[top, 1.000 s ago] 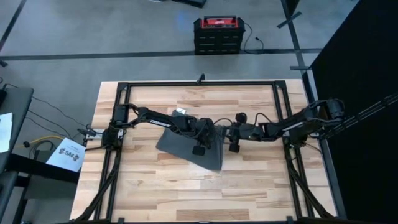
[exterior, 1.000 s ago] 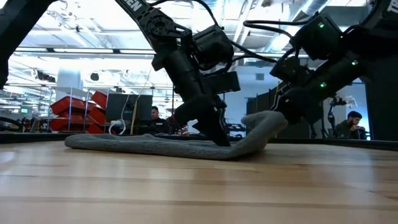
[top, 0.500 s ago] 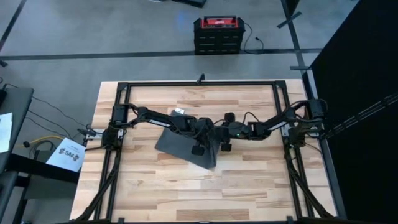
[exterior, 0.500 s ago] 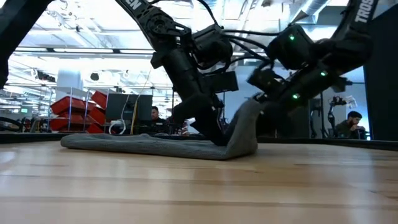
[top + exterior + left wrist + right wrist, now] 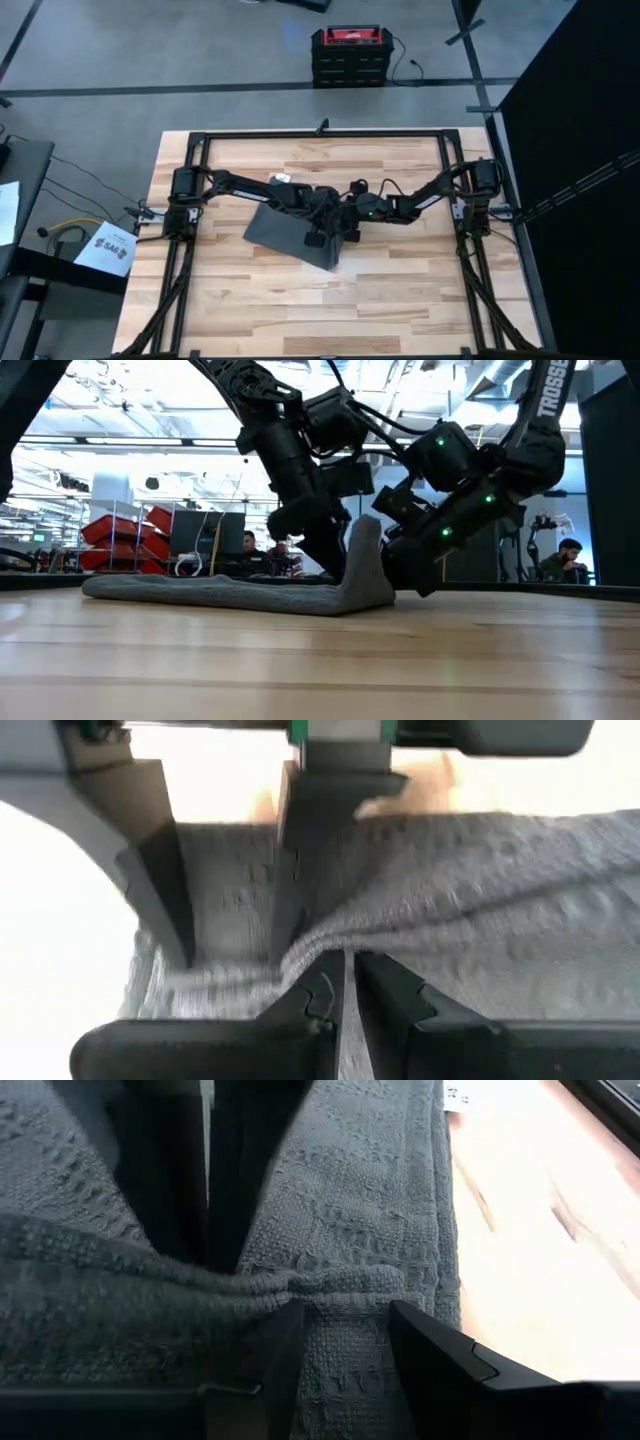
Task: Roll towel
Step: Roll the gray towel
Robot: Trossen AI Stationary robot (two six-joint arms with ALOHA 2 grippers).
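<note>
The dark grey towel (image 5: 283, 230) lies flat at the table's middle, its right end (image 5: 364, 555) standing upright off the wood. A white tag (image 5: 478, 1092) shows at one edge. My left gripper (image 5: 320, 232) reaches in from the left and is shut on the towel just left of the raised end. My right gripper (image 5: 349, 226) comes from the right, shut on the raised end itself. In the low view the left gripper (image 5: 333, 560) stands behind the upright cloth and the right gripper (image 5: 388, 565) beside it. My left gripper pinches a thin raised fold of the towel (image 5: 343, 958) between its two fingers, slanting down from the table's left. The cloth around the fold lies on the table. My right gripper holds the towel's hemmed right edge (image 5: 338, 1292), bunched between its two fingers, coming roughly level from the table's right. That end stands upright, lifted off the wood, while the towel's remaining length lies flat.
Black frame rails (image 5: 200, 140) run round the table top. Bare wood (image 5: 330, 300) stretches along the near side. A red and black box (image 5: 348, 55) sits on the floor past the far edge.
My right gripper has gone toward the table's left with the towel's right end, which drooped over to the right before and now stands upright against the left gripper. The whole towel has slid a little to the left.
</note>
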